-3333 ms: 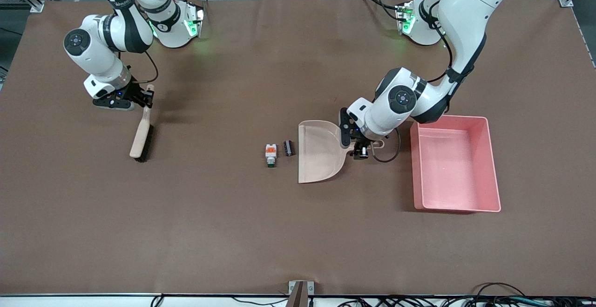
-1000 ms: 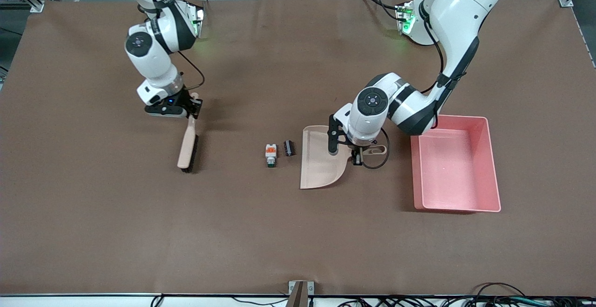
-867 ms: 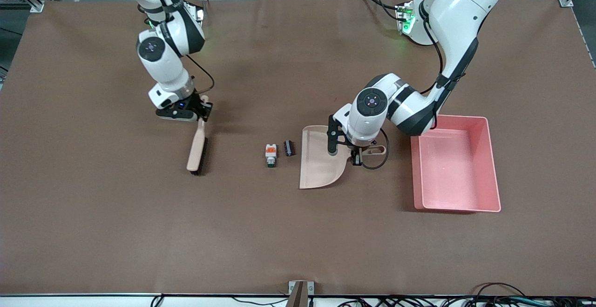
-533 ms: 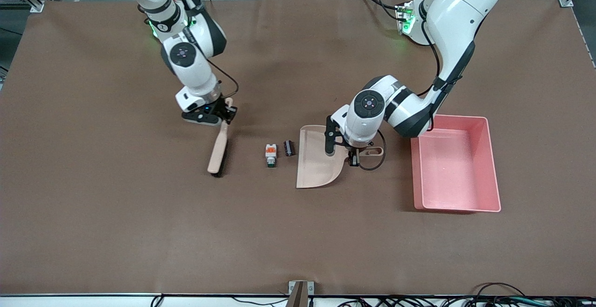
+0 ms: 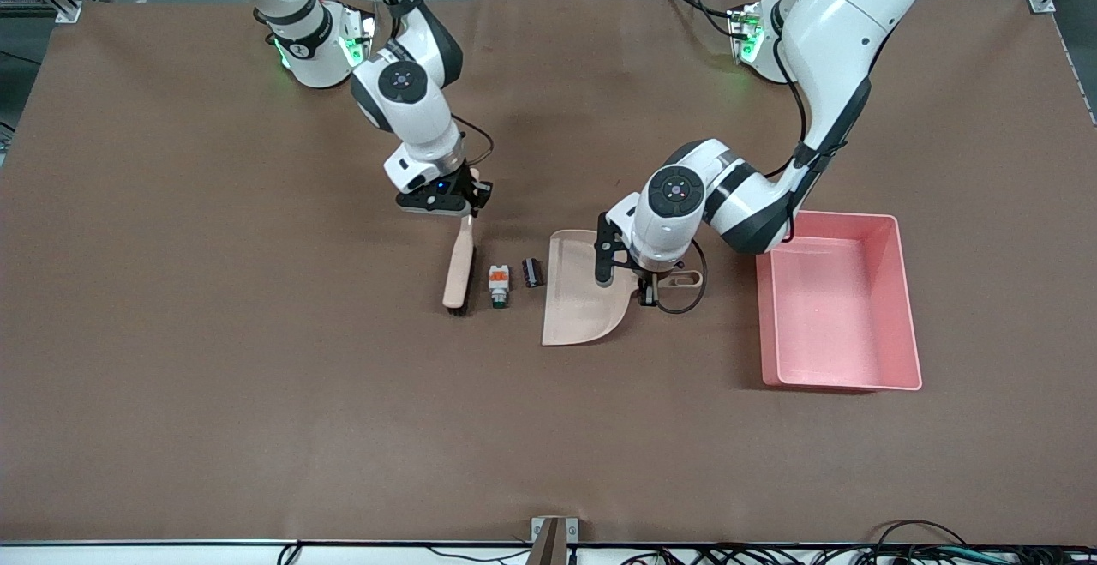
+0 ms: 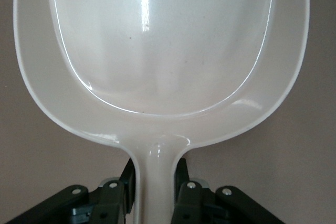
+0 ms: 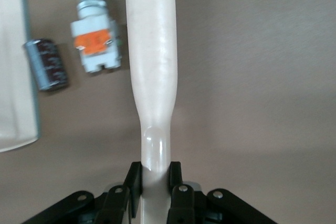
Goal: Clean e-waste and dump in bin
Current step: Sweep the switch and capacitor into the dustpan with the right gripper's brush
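The right end effector grips the brush just beside the white part. The left end effector clamps the dustpan, its lip near the dark part. Only the front view shows the bin.

Brown table: white part, dark cylinder, dustpan, pink bin.

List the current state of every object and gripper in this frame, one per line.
Brush: held by its handle, beside the white part.
Dustpan: empty, held by its handle, open edge toward the parts.
White part: on the table, unswept.
Dark cylinder: on the table, close to the dustpan's edge.
Pink bin: empty.
Right gripper: shut on the brush handle.
Left gripper: shut on the dustpan handle.
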`<state>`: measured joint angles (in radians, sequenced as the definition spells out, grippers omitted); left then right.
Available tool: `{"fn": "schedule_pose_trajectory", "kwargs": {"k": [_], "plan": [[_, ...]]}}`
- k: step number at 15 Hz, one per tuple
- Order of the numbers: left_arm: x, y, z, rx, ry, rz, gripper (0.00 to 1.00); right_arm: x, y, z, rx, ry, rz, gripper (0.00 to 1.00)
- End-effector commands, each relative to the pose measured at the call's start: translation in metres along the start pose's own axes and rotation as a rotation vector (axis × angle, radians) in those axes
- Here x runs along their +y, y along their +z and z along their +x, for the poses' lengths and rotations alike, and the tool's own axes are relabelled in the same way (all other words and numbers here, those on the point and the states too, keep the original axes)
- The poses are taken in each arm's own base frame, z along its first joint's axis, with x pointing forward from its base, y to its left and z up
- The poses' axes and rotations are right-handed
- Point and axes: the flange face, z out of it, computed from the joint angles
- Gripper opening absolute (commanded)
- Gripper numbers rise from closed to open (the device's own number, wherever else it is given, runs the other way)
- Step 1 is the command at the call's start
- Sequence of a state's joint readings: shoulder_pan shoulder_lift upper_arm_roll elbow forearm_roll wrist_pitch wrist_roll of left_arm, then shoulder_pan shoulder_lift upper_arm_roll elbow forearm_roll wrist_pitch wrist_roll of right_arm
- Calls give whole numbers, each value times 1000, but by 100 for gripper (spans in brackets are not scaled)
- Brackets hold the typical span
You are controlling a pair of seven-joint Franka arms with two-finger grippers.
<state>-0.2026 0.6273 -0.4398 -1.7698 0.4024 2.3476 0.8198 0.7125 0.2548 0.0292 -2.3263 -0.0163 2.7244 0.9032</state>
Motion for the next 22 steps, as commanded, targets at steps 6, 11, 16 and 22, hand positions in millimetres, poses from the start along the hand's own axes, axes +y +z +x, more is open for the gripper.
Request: {"fn": "schedule_pose_trajectory", "kwargs": {"k": [6, 11, 16, 22], "plan": [[-4, 3, 13, -2, 18, 3, 9, -68, 13, -2, -43, 9, -34, 0], [-5, 5, 16, 0, 20, 3, 9, -99, 16, -20, -37, -28, -13, 0], [-11, 4, 17, 8, 14, 9, 9, -152, 32, -36, -30, -35, 20, 0], [-16, 8, 7, 18, -14, 3, 8, -152, 27, -27, -54, -26, 1, 0]]}}
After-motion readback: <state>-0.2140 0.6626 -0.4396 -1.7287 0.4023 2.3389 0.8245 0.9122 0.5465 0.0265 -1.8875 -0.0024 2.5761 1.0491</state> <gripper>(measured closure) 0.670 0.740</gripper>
